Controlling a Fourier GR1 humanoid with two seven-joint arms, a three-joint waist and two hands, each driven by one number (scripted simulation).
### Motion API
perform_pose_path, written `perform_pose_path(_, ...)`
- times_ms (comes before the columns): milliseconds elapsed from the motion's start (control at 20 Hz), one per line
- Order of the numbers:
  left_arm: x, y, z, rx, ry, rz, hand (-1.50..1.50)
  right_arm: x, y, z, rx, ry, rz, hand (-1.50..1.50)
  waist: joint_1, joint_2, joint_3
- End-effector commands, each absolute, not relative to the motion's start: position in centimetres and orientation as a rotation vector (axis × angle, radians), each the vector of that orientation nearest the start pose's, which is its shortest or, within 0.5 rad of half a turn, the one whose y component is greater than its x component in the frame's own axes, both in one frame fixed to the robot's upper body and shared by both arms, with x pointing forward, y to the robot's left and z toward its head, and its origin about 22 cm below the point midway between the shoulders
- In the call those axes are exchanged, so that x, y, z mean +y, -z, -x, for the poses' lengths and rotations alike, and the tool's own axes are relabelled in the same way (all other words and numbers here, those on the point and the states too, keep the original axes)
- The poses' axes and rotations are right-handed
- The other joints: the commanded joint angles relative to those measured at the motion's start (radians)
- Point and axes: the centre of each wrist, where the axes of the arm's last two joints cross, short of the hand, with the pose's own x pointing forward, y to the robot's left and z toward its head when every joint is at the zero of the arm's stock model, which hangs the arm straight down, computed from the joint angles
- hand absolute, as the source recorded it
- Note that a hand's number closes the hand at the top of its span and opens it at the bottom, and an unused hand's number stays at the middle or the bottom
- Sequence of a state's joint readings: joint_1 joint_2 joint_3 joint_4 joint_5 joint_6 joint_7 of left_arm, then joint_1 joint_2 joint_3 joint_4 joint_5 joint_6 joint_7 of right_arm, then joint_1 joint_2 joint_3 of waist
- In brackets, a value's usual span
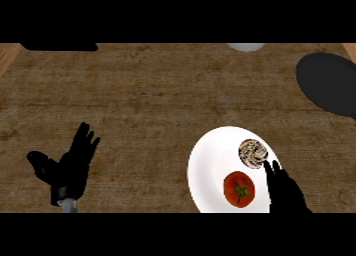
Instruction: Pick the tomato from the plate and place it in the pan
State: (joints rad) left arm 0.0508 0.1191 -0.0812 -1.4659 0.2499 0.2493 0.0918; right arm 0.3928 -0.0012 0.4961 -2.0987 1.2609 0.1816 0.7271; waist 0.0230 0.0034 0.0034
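While the tomato (238,188) is lying on the white plate (210,165), stem upward, I am holding my right hand (284,190) just beside it on its right, fingers straight and apart, apparently over the plate's rim though contact is hard to judge. My left hand (69,165) is resting open, well apart at the left, so the right is nearer. The pan (334,85) is lying beyond, toward the far right.

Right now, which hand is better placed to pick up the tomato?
The right hand. It sits beside the tomato at the white plate's right edge, on the side of the black pan. The left hand rests open far to the left.
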Motion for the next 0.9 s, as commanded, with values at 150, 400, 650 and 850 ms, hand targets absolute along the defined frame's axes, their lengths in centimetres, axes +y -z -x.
perform_pose_path(150,24.1,6.3,-21.3,-1.222,-0.263,-0.076,0.0,-13.3,-7.7,-16.8,-0.92,-0.844,0.84,-1.5,-0.02,-0.002,-0.004)
perform_pose_path(400,25.9,3.6,-23.9,-1.233,-0.278,-0.094,0.0,-12.6,-4.8,-17.2,-0.99,-0.775,0.855,-1.5,-0.025,-0.003,-0.003)
perform_pose_path(650,24.3,5.1,-22.2,-1.208,-0.266,-0.087,0.0,-13.3,-4.8,-19.1,-1.036,-0.763,0.9,-1.5,-0.022,-0.003,-0.003)
perform_pose_path(850,25.5,4.0,-22.3,-1.233,-0.255,-0.067,0.0,-14.3,-3.5,-18.2,-0.986,-0.762,0.927,-1.5,-0.023,-0.004,-0.003)
